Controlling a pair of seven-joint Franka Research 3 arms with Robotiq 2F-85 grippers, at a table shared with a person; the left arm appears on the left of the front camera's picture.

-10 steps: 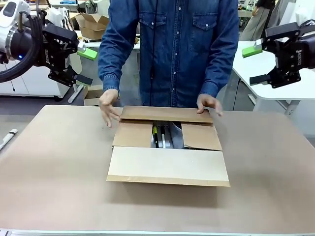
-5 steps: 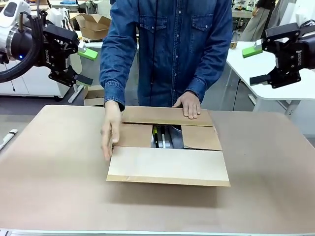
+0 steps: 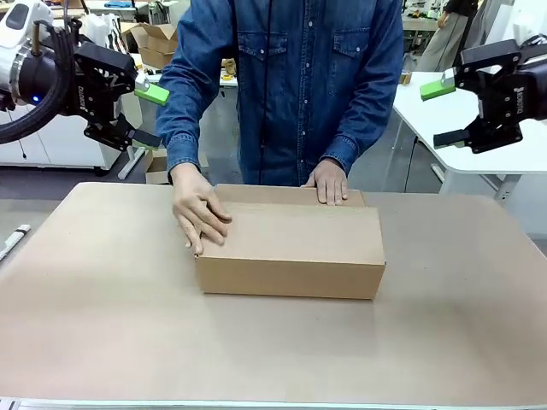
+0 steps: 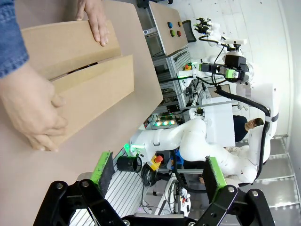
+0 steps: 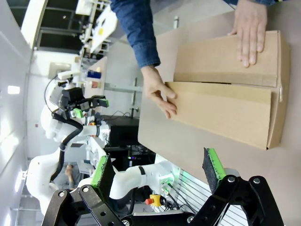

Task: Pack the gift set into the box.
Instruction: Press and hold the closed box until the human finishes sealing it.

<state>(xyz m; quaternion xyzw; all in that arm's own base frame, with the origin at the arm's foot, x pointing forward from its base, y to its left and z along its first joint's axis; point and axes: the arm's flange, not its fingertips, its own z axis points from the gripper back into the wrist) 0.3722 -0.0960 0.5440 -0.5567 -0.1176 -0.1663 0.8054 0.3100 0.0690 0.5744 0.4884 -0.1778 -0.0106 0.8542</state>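
The box (image 3: 291,249) lies in the middle of the table with its top flaps folded shut. A person in a denim shirt presses one hand (image 3: 201,219) on the near flap and the other hand (image 3: 327,181) on the far flap. The gift set is hidden inside. My left gripper (image 3: 149,115) hangs open in the air at the upper left, well away from the box. My right gripper (image 3: 443,113) hangs open at the upper right. The left wrist view shows the box (image 4: 89,89) beyond the open gripper (image 4: 158,169). In the right wrist view the box (image 5: 225,110) lies past the open gripper (image 5: 156,168).
The brown table (image 3: 461,325) has free room on all sides of the box. A small white object (image 3: 13,240) lies at its left edge. A white side table (image 3: 504,149) stands behind at the right.
The person has folded the near long flap over and closed the box, moving a hand onto its top. Both grippers have stayed still.
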